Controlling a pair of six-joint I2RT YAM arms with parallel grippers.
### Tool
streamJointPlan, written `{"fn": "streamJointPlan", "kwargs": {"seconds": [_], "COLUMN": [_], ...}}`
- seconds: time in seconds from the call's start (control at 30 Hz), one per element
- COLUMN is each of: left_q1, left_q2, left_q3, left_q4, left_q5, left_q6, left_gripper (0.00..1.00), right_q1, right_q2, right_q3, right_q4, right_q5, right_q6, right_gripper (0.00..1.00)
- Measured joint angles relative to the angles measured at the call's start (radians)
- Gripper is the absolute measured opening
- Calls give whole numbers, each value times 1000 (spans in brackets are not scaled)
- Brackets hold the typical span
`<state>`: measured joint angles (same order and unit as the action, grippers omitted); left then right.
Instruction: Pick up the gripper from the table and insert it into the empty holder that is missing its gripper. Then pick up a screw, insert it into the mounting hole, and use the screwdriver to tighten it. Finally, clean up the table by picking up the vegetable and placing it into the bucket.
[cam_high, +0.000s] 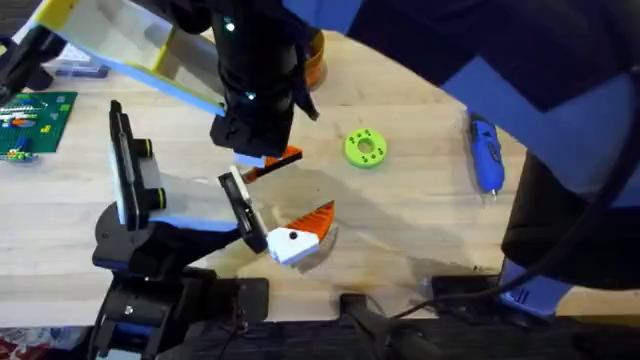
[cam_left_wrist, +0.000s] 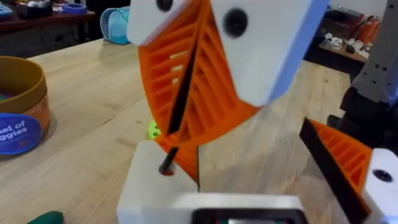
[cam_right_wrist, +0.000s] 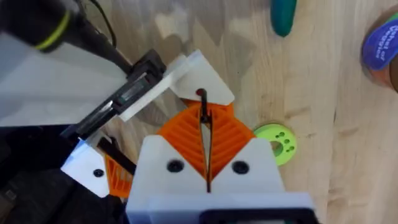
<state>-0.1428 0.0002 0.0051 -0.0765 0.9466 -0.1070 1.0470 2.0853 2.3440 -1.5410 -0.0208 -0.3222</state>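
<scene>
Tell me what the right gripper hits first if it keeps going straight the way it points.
The right gripper, shut on a thin black screw, points at the white holder block. The screw's tip would likely meet the hole there first, though depth is unclear.

Lime-green disc (cam_high: 365, 148), circuit board (cam_high: 33, 122)

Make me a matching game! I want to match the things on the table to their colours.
Things:
1. screwdriver
2. vegetable
3. bucket
4. round disc with holes

Colours:
a. lime green
b. orange with a blue label
c. blue
d. dark teal

Pairs: 1-c, 2-d, 3-b, 4-a
</scene>
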Motion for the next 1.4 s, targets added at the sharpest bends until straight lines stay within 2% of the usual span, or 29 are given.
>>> {"fn": "streamJointPlan", "kwargs": {"seconds": [1.4], "left_q1": [0], "left_q2": [0], "left_q3": [0], "left_q4": [0], "left_q5": [0], "left_q6": [-3], "left_gripper": [990], "right_q1": [0], "right_q2": [0], "right_q3": [5], "right_q4": [45], "right_q5": [-30], "right_q6": [0], "right_gripper": [3]}}
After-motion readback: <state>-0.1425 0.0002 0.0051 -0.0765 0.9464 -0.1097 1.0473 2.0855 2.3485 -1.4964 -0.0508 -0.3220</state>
